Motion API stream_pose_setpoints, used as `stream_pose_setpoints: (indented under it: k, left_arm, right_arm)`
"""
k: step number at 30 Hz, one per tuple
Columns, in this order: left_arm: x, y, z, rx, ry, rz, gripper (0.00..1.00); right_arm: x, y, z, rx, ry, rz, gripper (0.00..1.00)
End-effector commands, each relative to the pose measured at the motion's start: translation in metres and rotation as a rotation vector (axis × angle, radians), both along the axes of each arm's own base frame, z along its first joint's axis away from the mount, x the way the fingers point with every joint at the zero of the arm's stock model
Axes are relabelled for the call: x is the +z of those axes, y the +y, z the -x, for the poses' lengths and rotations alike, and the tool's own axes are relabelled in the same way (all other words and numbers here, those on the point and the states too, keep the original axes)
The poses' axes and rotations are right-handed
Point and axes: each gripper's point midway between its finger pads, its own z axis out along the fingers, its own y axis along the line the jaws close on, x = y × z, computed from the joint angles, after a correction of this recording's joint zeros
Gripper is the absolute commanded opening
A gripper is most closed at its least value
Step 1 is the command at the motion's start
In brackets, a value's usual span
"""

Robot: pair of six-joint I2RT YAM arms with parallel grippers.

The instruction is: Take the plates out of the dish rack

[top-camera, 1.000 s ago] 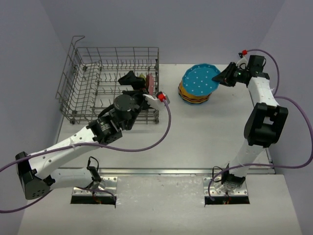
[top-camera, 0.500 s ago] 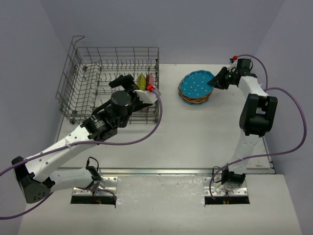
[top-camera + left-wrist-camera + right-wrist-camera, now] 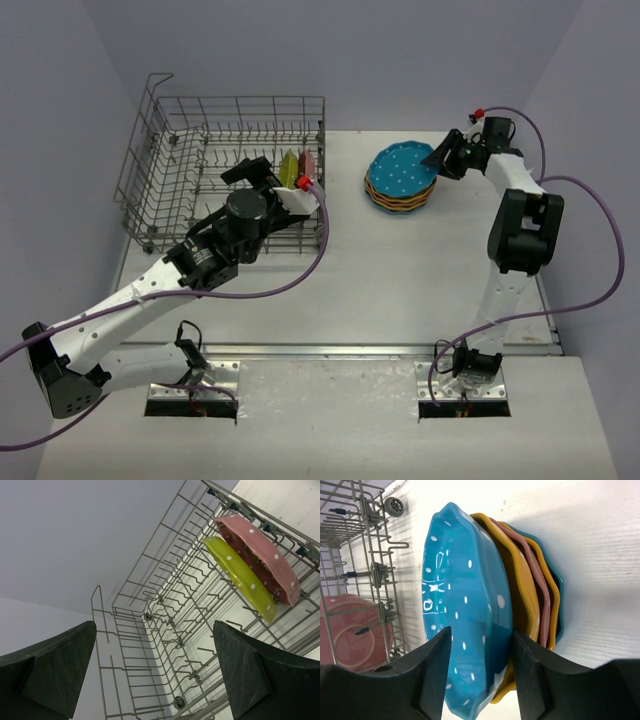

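The grey wire dish rack (image 3: 160,180) stands at the back left. A yellow-green plate (image 3: 289,166) and a pink plate (image 3: 307,165) stand on edge in its right end. My left gripper (image 3: 262,178) hovers open just left of them, nothing between its fingers (image 3: 154,630); the yellow-green plate (image 3: 240,577) and pink plate (image 3: 260,555) lie ahead to the right. A blue dotted plate (image 3: 400,172) tops a stack on the table. My right gripper (image 3: 481,635) is open, its jaws straddling that blue plate's (image 3: 465,605) rim.
Below the blue plate the stack holds orange (image 3: 520,595), pink (image 3: 540,595) and further plates. The rack's right wall (image 3: 370,555) stands close to the stack. The rack's raised handle (image 3: 160,80) is at its far left corner. Purple cables trail from both arms.
My right gripper brought the blue plate level onto the stack, and its jaws have parted. My left gripper shifted slightly left and down inside the rack, still open.
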Motion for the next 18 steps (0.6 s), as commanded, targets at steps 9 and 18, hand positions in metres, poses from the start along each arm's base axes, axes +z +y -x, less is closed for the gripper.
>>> stream_pose_setpoints:
  k: [9, 18]
  left_arm:
    - [0.010, 0.006, -0.002, 0.024, -0.012, 0.083, 1.00]
    - [0.011, 0.005, -0.005, 0.030, -0.008, 0.097, 1.00]
  right_arm:
    - [0.134, -0.038, -0.015, -0.079, -0.334, 0.288, 0.60]
    - [0.136, -0.026, -0.008, 0.016, -0.379, 0.288, 0.36]
